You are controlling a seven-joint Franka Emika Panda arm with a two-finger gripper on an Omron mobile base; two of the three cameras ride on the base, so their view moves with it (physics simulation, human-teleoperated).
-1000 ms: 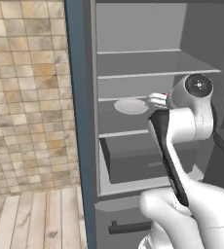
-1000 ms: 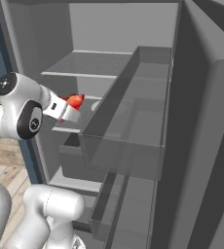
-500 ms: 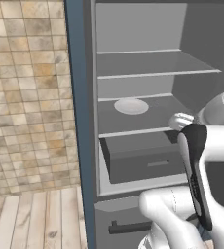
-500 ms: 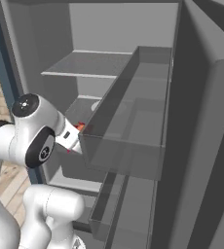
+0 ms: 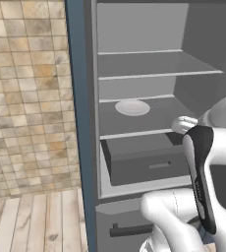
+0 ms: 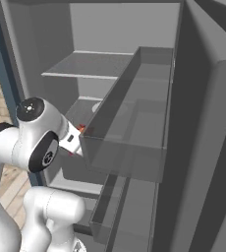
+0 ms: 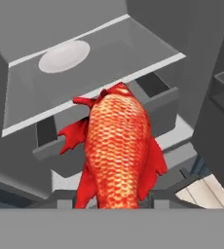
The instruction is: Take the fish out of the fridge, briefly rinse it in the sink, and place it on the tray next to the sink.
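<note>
The white arm bends at its dark elbow, wrist angled forward and down, with the gripper (image 6: 75, 142) clamped on the fish (image 7: 119, 151).

No readable text anywhere.
The fridge (image 5: 134, 98) shelves, drawer and door bin carry no labels, the white plate (image 5: 132, 107) and the fish (image 7: 119, 151) bear no marks, and the tiled wall (image 5: 31, 98) shows no signs.

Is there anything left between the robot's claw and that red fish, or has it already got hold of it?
Nothing stands between them: the gripper is shut on the fish, holding it in front of the open fridge.
</note>
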